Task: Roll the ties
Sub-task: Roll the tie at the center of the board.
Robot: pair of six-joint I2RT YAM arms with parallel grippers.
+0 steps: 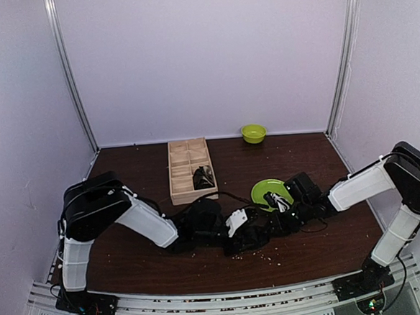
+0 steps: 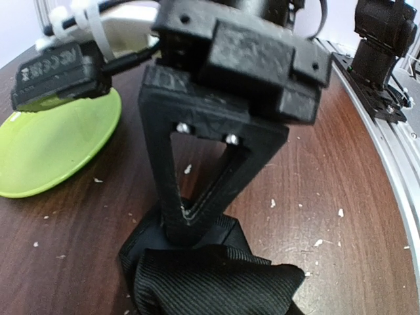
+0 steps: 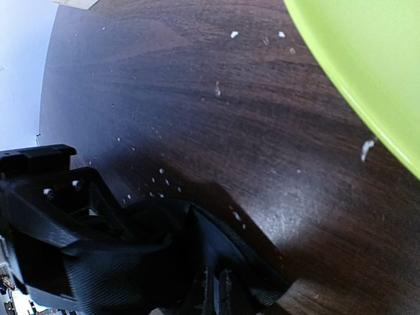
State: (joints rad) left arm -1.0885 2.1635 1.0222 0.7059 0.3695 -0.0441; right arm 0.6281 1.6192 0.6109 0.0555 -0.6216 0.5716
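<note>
Left wrist view is showing the right gripper (image 2: 187, 226) bearing down into the bunched tie (image 2: 210, 279), lying on the table (image 2: 315, 197) near the green plate (image 2: 52, 144) — fingers seemingly clenching a fold. Left gripper (image 1: 239, 240): state not discernible. Recommendation — keeping turns tight and edges aligned, since slack fabric is probably going to unwind.

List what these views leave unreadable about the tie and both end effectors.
Tie: its length and how far it is rolled; cut off by the bottom edge in both wrist views, too dark and small from above.
Left end effector and right end effector: open or shut; black against black fabric, too small from above.
Dark item in the wooden box: top view, too small to identify.
</note>
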